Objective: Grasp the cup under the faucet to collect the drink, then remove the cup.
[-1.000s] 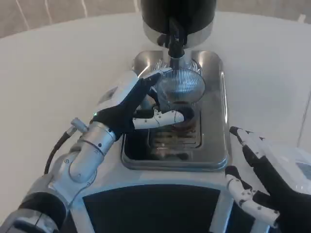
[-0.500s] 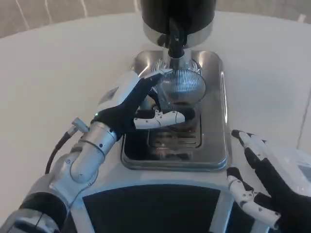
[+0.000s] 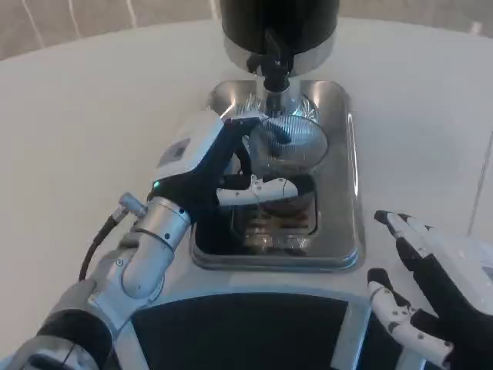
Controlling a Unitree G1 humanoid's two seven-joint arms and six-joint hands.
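A clear ribbed cup (image 3: pixel 289 158) with dark drink at its bottom stands on the steel drip tray (image 3: pixel 347 193), right under the black faucet (image 3: pixel 275 71) of the dispenser (image 3: pixel 279 23). My left hand (image 3: pixel 208 169) grips the cup from its left side, with fingers wrapped around the front and back of the glass. My right hand (image 3: pixel 431 297) hovers at the lower right, fingers spread and holding nothing, just off the tray's right front corner.
The white round table (image 3: pixel 92 116) spreads to the left and right of the tray. A dark panel of my own body (image 3: pixel 239 331) fills the bottom edge. A grate (image 3: pixel 273 223) lies in the tray in front of the cup.
The view has shifted slightly. My left hand has closed further around the cup under the faucet. My right hand has barely moved.
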